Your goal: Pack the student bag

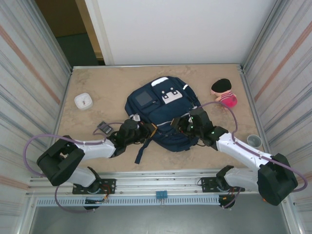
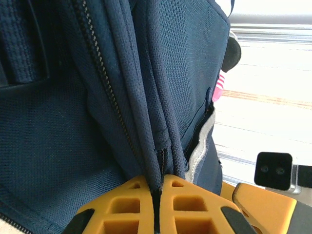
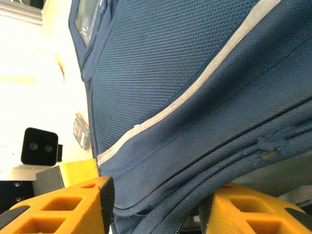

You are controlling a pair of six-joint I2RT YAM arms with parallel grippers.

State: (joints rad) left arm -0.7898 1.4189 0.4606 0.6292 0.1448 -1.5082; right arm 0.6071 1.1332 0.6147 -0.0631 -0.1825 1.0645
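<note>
From above, the navy backpack (image 1: 163, 114) lies flat in the middle of the sandy, mottled table (image 1: 112, 87), with its white patch and square window pocket facing up and a dark strap trailing toward the near edge. The left gripper (image 1: 146, 130) meets the bag's near-left edge and the right gripper (image 1: 181, 124) its near-right edge. A small white tub (image 1: 84, 101) sits at the far left, a flat dark device (image 1: 104, 127) beside the left arm, a rounded pink-and-black item (image 1: 224, 92) at the far right, and a grey cup (image 1: 254, 141) by the right arm.

At the left wrist, the ribbed orange fingers (image 2: 126, 207) are clenched on a fold of the bag's woven mesh, with a zipper running beside it.

At the right wrist, the orange fingers (image 3: 63, 207) stand apart with the backpack's piped edge bunched between them, under a grey reflective stripe. I cannot tell whether they are pressing on it.
</note>
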